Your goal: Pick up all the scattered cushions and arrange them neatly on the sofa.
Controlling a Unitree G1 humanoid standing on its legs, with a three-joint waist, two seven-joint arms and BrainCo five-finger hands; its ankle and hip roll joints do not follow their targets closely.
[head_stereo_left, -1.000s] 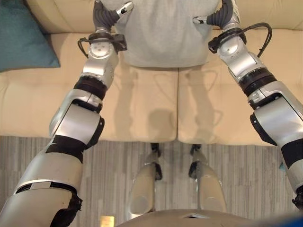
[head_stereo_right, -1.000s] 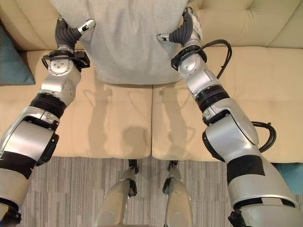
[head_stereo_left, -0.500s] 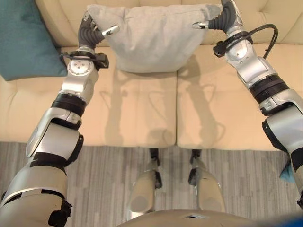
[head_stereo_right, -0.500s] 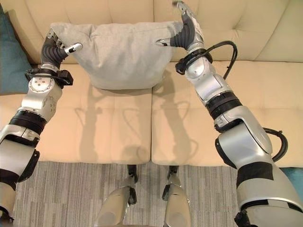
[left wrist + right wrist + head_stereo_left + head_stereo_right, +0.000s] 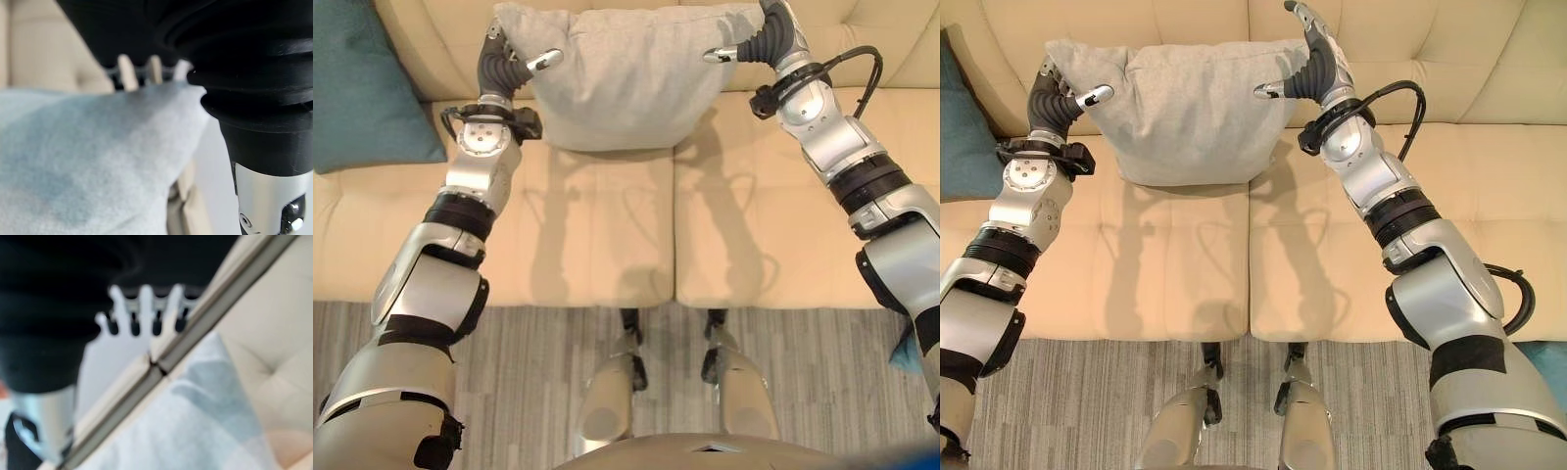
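The large pale grey fabric cushion (image 5: 1190, 108), pinched at its left side by the left hand (image 5: 1056, 93), stands on the seat against the cream sofa (image 5: 1175, 264) back; a teal cushion (image 5: 362, 88) already rests on the seat.

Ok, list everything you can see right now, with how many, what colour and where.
grey cushion: one, light grey, against the sofa's backrest above the seat seam, gripped at its upper left corner.
teal cushion: one, teal, on the sofa to the robot's left.
sofa: one, cream, across the view.
floor: grey striped, in front of the sofa.
left hand: one, silver and dark, pinching the grey cushion's left corner.
right hand: one, silver and dark, open beside its right corner.
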